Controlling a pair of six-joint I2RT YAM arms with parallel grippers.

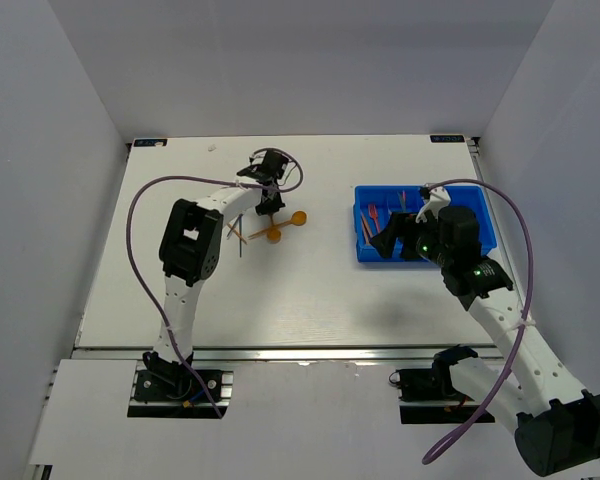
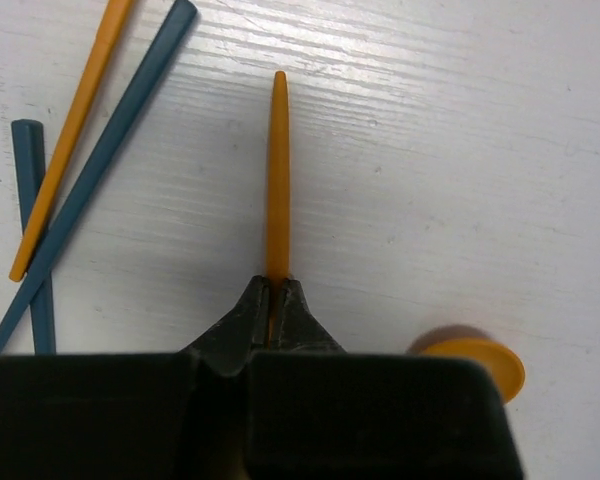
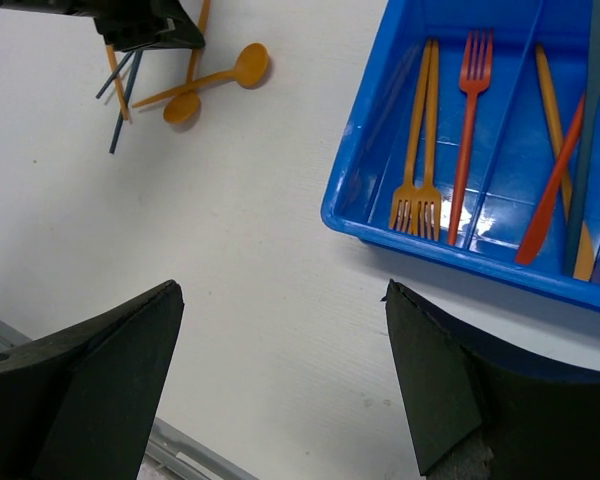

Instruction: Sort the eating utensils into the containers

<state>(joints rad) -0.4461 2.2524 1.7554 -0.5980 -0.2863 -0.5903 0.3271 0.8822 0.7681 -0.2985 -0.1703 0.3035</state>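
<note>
**A:** What is your left tool doing?

**B:** My left tool (image 2: pixel 278 300) is pressed together on a slim orange plastic stick (image 2: pixel 278 170). The stick points straight out ahead of the tips over the white bench (image 2: pixel 460 150).

**A:** And around it?

**B:** Left of the tips lie two dark blue plastic sticks (image 2: pixel 105 150) and another thin orange plastic stick (image 2: pixel 72 135). They are fanned close together, apart from the one I pinch. Just right of the tool, the round bowl of an orange plastic spoon (image 2: pixel 475 362) shows.

**A:** Your right tool?

**B:** My right tool (image 3: pixel 283 290) is spread wide with nothing between its fingers, hanging above bare bench. Ahead of it to the right sits the bright blue rectangular plastic tray (image 3: pixel 450 255). Two orange plastic forks (image 3: pixel 420 150) and a red plastic fork (image 3: pixel 468 120) lie side by side in it. More orange, red and dark pieces lie in the compartment further right. Far ahead to the left I see two orange spoons beside my left tool.
</note>
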